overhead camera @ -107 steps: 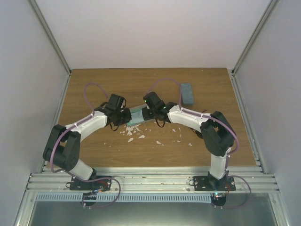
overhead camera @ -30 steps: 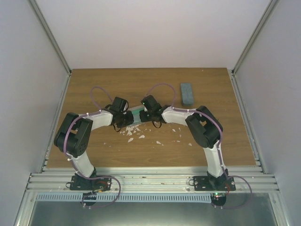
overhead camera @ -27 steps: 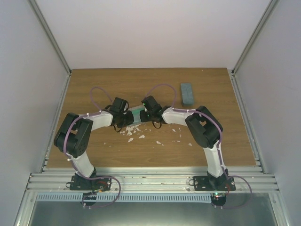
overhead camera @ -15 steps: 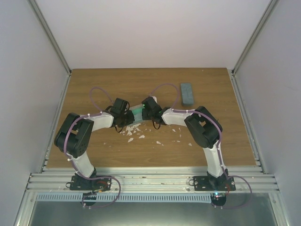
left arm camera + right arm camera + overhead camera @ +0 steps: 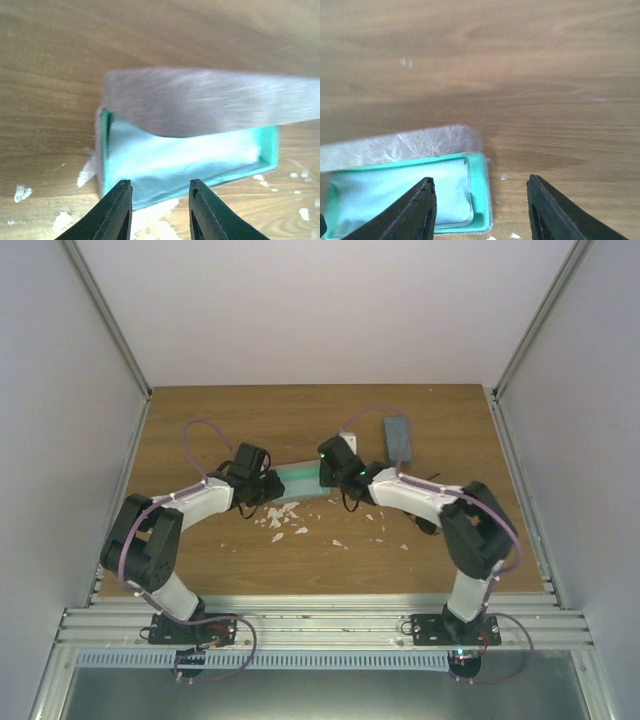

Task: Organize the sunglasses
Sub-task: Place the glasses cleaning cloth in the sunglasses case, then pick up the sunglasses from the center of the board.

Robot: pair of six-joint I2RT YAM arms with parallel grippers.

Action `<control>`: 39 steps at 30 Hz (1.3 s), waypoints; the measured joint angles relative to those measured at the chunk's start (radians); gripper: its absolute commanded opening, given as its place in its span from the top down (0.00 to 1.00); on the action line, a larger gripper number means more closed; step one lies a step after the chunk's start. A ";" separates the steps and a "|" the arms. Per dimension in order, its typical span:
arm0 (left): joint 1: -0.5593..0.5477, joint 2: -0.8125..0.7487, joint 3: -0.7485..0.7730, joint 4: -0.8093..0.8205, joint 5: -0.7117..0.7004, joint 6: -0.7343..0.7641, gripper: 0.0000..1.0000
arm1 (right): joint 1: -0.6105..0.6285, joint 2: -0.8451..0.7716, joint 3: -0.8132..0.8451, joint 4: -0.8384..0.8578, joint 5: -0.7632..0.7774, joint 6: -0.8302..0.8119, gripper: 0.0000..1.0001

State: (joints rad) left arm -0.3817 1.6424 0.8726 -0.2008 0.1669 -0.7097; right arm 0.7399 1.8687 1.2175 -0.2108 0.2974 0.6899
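A grey case (image 5: 300,481) with green lining lies in the middle of the table, its lid (image 5: 210,100) raised. A light-blue cloth (image 5: 175,160) fills its inside. The sunglasses are partly hidden; a dark lens and a thin temple show beside my right forearm. My left gripper (image 5: 271,490) stands at the case's left end, open, its fingertips (image 5: 122,186) just short of the cloth, with nothing between them. My right gripper (image 5: 326,471) is at the case's right end, open wide over the green rim (image 5: 479,190) and bare wood, also holding nothing.
A closed blue-grey case (image 5: 398,438) lies at the back right. White scraps (image 5: 290,525) are scattered on the wood in front of the open case. Enclosure walls stand close on the left, the right and the back.
Both grippers were shut at the case's ends and now stand open. The right arm has swung out to the right, and more of the case's green inside shows between the two grippers.
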 measured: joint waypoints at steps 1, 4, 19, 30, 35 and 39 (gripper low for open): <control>0.000 -0.023 0.005 -0.013 0.000 0.002 0.63 | -0.002 -0.050 -0.006 -0.026 0.019 0.000 0.45; 0.000 -0.101 0.013 -0.027 0.000 0.005 0.60 | -0.012 -0.178 -0.026 -0.091 0.082 0.014 0.39; 0.003 -0.456 -0.158 -0.046 0.131 0.030 0.50 | -0.515 -0.725 -0.495 -0.394 0.119 0.056 0.38; 0.003 -0.471 -0.176 -0.042 0.197 0.030 0.50 | -0.717 -0.623 -0.617 -0.277 -0.148 0.026 0.53; 0.003 -0.473 -0.177 -0.042 0.200 0.030 0.50 | -0.718 -0.569 -0.641 -0.228 -0.188 0.032 0.69; 0.003 -0.476 -0.178 -0.042 0.200 0.029 0.50 | -0.718 -0.545 -0.656 -0.214 -0.185 0.049 0.73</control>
State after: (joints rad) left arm -0.3790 1.1660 0.6949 -0.2428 0.3672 -0.6804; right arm 0.0219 1.3239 0.5617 -0.4252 0.1127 0.7387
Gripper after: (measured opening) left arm 0.499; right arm 0.296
